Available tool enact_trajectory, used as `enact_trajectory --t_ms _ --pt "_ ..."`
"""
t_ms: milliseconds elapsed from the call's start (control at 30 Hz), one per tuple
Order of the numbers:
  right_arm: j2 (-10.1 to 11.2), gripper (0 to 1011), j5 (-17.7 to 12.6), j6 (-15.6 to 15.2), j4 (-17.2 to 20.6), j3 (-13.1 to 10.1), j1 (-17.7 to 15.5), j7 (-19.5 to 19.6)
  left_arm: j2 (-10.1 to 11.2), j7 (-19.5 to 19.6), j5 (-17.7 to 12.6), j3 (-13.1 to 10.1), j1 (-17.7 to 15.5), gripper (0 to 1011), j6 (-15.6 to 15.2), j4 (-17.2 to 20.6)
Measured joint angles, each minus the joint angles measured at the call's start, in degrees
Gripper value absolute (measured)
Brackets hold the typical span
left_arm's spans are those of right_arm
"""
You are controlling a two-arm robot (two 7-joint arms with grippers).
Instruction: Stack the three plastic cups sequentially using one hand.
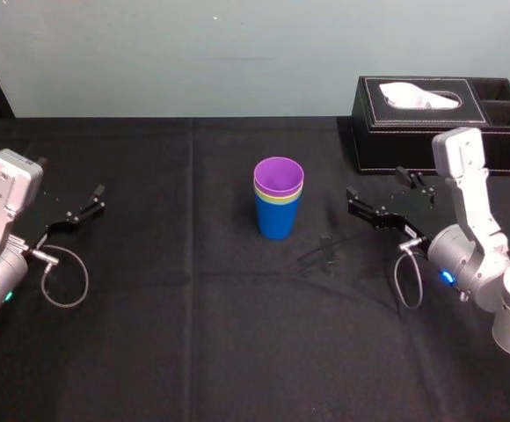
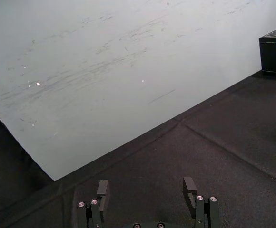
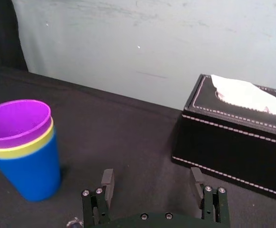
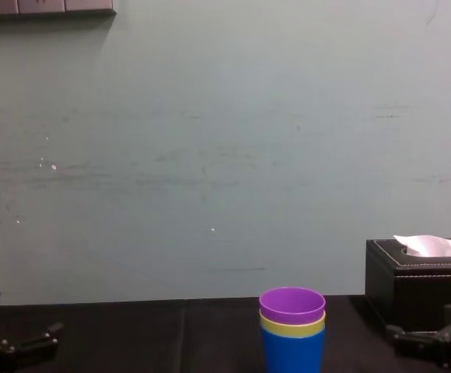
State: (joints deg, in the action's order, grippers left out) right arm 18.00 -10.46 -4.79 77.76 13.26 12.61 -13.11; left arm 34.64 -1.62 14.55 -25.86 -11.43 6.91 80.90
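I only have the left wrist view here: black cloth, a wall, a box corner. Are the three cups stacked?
Observer: Yes. They form one stack mid-table: purple cup inside yellow-green, inside blue.
Operator: My left gripper hangs open over cloth. Is the right one holding the stack?
Observer: No. The right gripper is open and apart from the stack, to its right, in front of the tissue box.
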Motion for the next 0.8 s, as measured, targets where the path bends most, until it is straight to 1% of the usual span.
enact_trajectory --t_ms 100,800 --pt "-0.5 1002 0.6 0.2 -1.1 -0.2 0.1 0.1 0.0 0.0 0.0 0.0 0.0 1011 0.0 0.0" --pt "-0.3 1002 0.5 0.2 -0.7 -0.1 0.0 0.1 0.0 0.0 0.0 0.0 0.0 1011 0.0 0.0"
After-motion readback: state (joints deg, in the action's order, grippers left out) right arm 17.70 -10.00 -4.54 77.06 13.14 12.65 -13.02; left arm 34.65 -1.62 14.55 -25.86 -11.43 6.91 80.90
